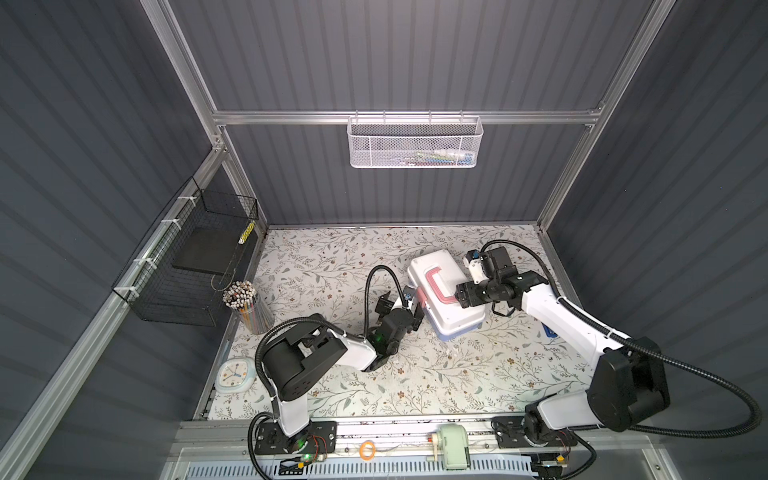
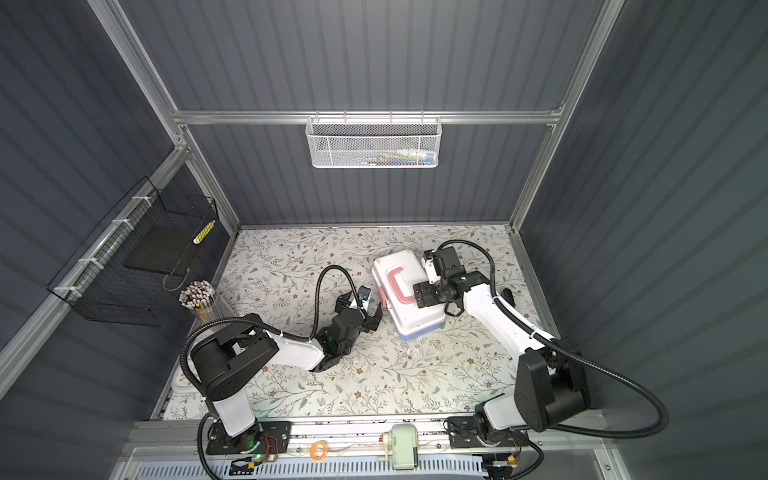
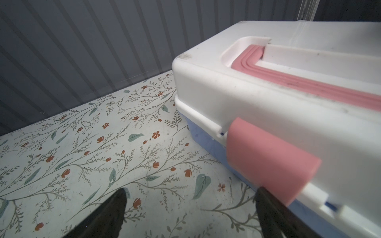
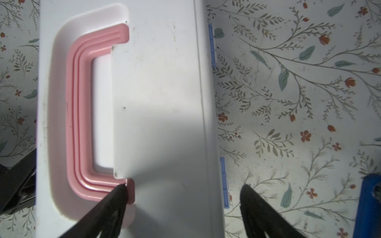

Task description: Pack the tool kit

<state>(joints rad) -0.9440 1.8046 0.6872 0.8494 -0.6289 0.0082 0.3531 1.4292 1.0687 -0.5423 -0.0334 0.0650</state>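
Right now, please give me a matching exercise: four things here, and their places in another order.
Things: 1 pink handle; 2 white mesh basket; 3 clock; 4 pencil cup.
Places: A beside the black wire basket; B folded flat on the white lid; C front left of the table; D hanging on the back rail.
Pairs: 1-B, 2-D, 3-C, 4-A.

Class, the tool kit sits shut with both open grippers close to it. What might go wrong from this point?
1. The left gripper has one finger beside the pink latch, not around it; a nudge may slide the tool kit instead of working the latch.
2. The right gripper has one fingertip at the pink handle, which lies flat in its recess; closing may slip off.
3. A blue object lies outside; it may stay unpacked.
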